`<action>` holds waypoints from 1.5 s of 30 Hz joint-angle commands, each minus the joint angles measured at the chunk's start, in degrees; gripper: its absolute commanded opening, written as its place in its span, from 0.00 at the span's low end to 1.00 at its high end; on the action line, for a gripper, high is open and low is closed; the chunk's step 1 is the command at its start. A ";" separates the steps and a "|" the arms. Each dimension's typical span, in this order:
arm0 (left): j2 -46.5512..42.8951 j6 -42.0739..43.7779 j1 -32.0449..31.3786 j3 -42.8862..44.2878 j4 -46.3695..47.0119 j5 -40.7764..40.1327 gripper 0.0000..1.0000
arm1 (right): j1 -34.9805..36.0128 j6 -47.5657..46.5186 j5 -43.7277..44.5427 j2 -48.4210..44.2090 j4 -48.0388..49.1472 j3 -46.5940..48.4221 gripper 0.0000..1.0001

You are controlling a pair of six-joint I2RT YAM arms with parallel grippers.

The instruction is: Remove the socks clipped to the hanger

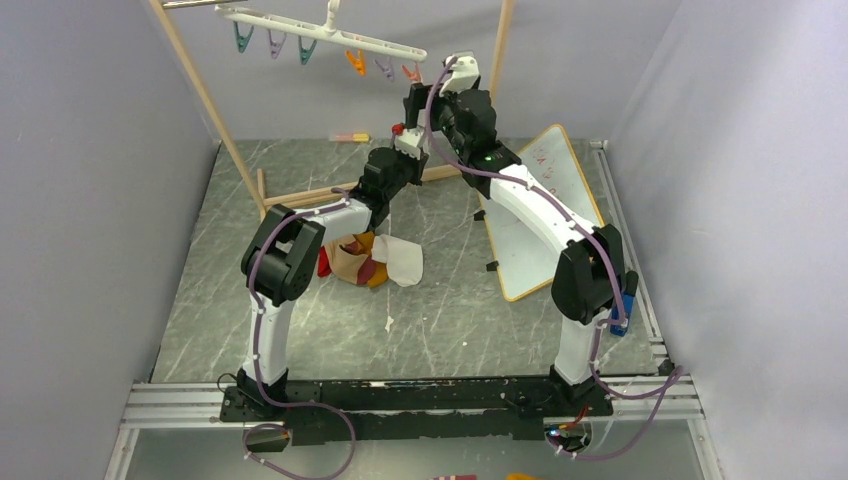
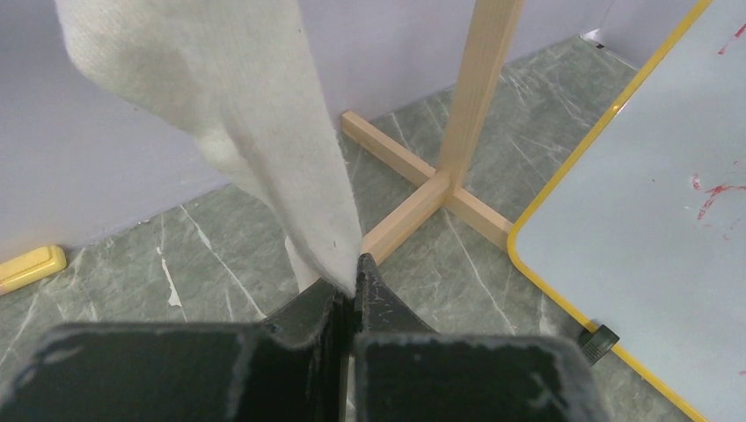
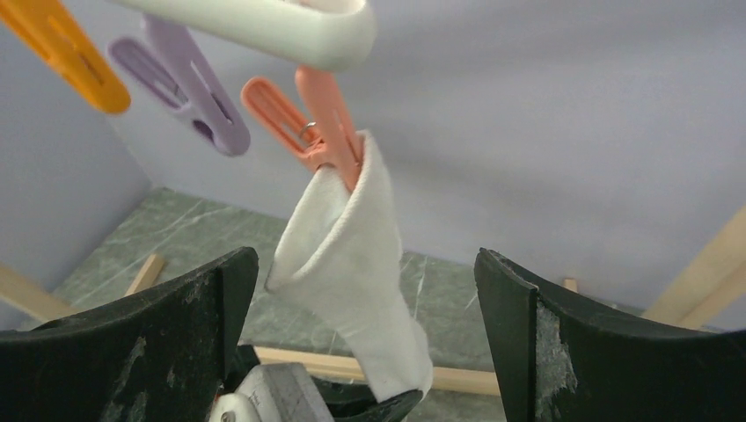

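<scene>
The white hanger (image 1: 330,35) hangs from the wooden rack with its row of coloured clips. One long white sock (image 3: 352,255) hangs from the orange end clip (image 3: 321,123). My right gripper (image 3: 365,259) is open just below that clip, one finger on each side of the sock without touching it. My left gripper (image 2: 352,272) is shut on the sock's lower end (image 2: 264,132), with the fabric stretched up from its tips. Several other socks lie in a pile (image 1: 365,260) on the table beneath my left arm.
The rack's wooden post and cross foot (image 2: 440,189) stand just beyond the left gripper. A yellow-edged whiteboard (image 1: 545,215) lies at the right. A small yellow block (image 1: 350,137) sits by the back wall. Purple (image 3: 189,83) and yellow-orange (image 3: 66,53) clips hang bare.
</scene>
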 commanded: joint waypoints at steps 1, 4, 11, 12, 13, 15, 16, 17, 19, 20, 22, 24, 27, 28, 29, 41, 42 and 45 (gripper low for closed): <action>-3.48 -0.07 -0.36 0.51 1.42 -0.41 0.05 | 0.33 -0.71 6.54 -0.02 4.33 2.86 0.99; -3.70 0.01 -0.44 0.49 1.37 -0.50 0.05 | 0.41 -0.35 6.29 0.57 5.35 3.38 0.98; -3.18 0.18 -0.44 0.95 0.93 -0.68 0.05 | 1.89 -2.56 6.17 3.61 5.57 6.53 0.97; -3.18 0.13 -0.43 0.81 1.11 -0.68 0.05 | 1.89 -2.50 6.24 3.81 5.92 6.69 0.96; -3.19 0.11 -0.46 0.64 1.18 -0.68 0.05 | 1.93 -2.46 6.38 4.13 6.09 7.06 0.96; -3.10 -0.05 -0.46 0.39 1.41 -0.68 0.05 | 1.95 -2.28 6.77 4.78 5.84 8.12 0.95; -3.09 -0.13 -0.41 0.21 1.54 -0.68 0.05 | 1.94 -2.25 6.85 5.04 5.99 8.38 0.94; -3.01 -0.27 -0.45 0.03 1.81 -0.68 0.05 | 1.88 -2.30 7.05 5.28 6.23 8.60 0.94; -3.00 -0.57 -0.41 -0.36 2.24 -0.59 0.05 | 1.93 -2.51 7.56 5.69 7.02 9.02 0.94; -2.92 -0.67 -0.45 -0.45 2.35 -0.52 0.05 | 1.93 -2.65 7.82 5.93 7.29 9.33 0.94; -2.69 -0.86 -0.46 -0.39 2.42 -0.43 0.05 | 1.95 -3.03 8.44 6.46 7.45 10.20 0.93; -2.56 -0.93 -0.46 -0.39 2.46 -0.41 0.05 | 1.93 -3.38 9.08 6.84 8.14 10.76 0.93; -2.56 -0.95 -0.46 -0.39 2.55 -0.33 0.05 | 1.98 -3.57 9.75 7.22 9.18 11.20 0.92; -2.56 -0.97 -0.46 -0.39 2.57 -0.40 0.05 | 1.96 -3.67 9.86 7.53 9.33 11.69 0.92; -2.58 -0.97 -0.46 -0.41 2.67 -0.34 0.05 | 1.96 -3.54 9.84 7.76 9.23 12.12 0.91; -2.80 -1.13 -0.46 -0.88 2.80 -0.41 0.05 | 2.07 -2.78 9.74 13.08 6.46 21.10 0.88; -2.88 -1.08 -0.46 -0.95 2.86 -0.43 0.05 | 2.04 -2.80 9.82 13.43 6.17 21.54 0.88; -3.04 -1.04 -0.46 -1.01 2.79 -0.50 0.05 | 2.03 -2.81 9.89 14.34 5.88 22.53 0.88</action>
